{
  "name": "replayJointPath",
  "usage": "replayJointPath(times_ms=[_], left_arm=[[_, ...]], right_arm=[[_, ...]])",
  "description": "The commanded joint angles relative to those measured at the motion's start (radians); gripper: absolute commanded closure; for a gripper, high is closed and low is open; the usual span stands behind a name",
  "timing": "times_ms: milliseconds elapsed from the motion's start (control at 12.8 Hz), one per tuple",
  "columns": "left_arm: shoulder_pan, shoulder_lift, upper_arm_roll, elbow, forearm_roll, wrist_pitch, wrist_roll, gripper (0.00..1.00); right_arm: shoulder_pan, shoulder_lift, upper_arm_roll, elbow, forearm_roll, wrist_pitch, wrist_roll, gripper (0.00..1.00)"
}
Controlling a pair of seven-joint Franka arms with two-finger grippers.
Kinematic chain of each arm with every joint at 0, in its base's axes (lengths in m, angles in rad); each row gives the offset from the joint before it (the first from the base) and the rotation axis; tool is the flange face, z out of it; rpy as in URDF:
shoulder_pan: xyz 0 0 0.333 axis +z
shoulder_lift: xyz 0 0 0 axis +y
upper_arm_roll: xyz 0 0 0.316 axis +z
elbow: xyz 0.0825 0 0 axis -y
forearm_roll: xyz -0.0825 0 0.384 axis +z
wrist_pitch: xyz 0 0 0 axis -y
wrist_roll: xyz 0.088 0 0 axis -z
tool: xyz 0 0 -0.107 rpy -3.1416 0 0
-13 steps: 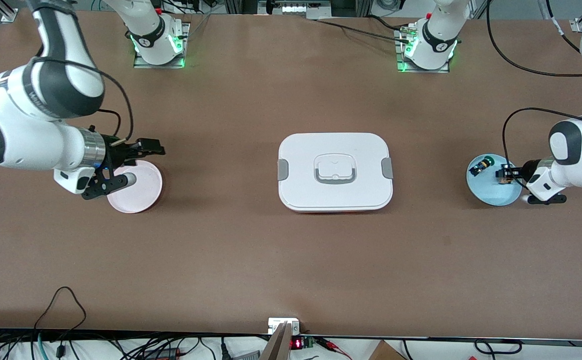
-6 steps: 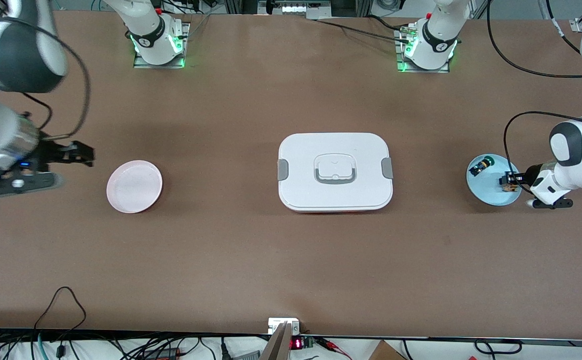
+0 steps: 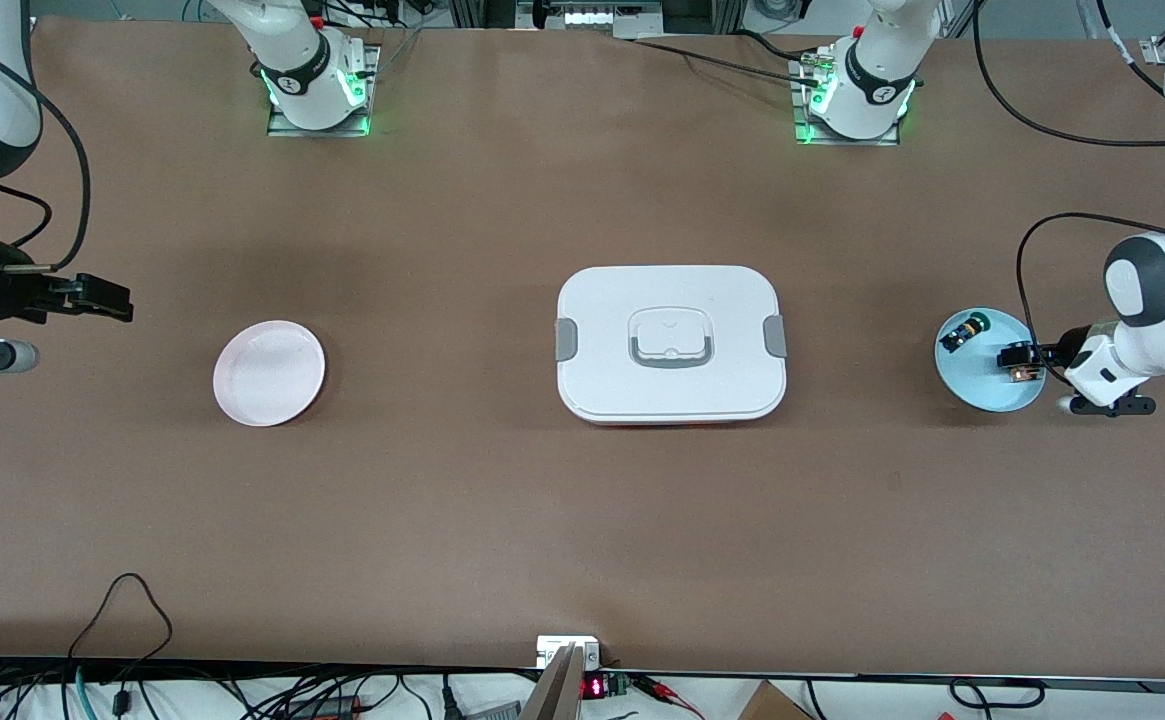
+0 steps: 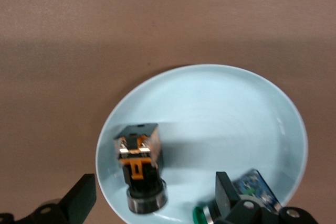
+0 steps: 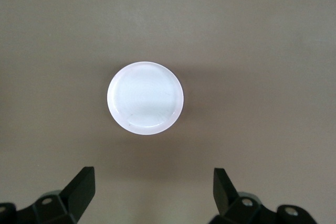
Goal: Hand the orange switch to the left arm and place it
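orange switch (image 4: 137,171) sits loose on the blue plate (image 3: 972,395) at the left arm's end, green switch (image 3: 962,331) beside it. left gripper (image 4: 149,203) jaws wide, straddling the orange one, holding nothing. right gripper (image 3: 92,297) wide and empty, waiting off the pink plate (image 3: 269,373). Risks: fingertip clips the green switch on closing, or the switch tips or slides on the plate; box (image 3: 670,343) sits mid-table right in the handover path

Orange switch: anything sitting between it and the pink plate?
Yes. The box stands mid-table, directly between the blue plate holding the orange switch and the pink plate toward the right arm's end.
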Motion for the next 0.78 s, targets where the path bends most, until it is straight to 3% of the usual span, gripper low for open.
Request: replayJointPath(times_ms=[0,234,546,702], left_arm=[[-0.071,-0.173,0.003,-0.078,0.022,-0.016,0.002,0.00],[-0.171,-0.311,0.003,0.016,0.018,-0.175,-0.001,0.00],[-0.315,-0.564,0.003,0.037,0.008,-0.356,-0.074,0.00],[-0.357,-0.590,0.002,0.123,0.008,-0.483,-0.099,0.00]], right_arm=[[0.113,-0.054,-0.115,-0.059,0.024,0.017,0.017,0.00],[0.140,-0.093,-0.139,-0.078,0.031,0.016,0.014,0.00],[0.133,-0.206,-0.137,-0.243,0.032,0.106,0.007,0.00],[0.133,-0.226,-0.137,-0.256,0.040,0.100,0.008,0.00]])
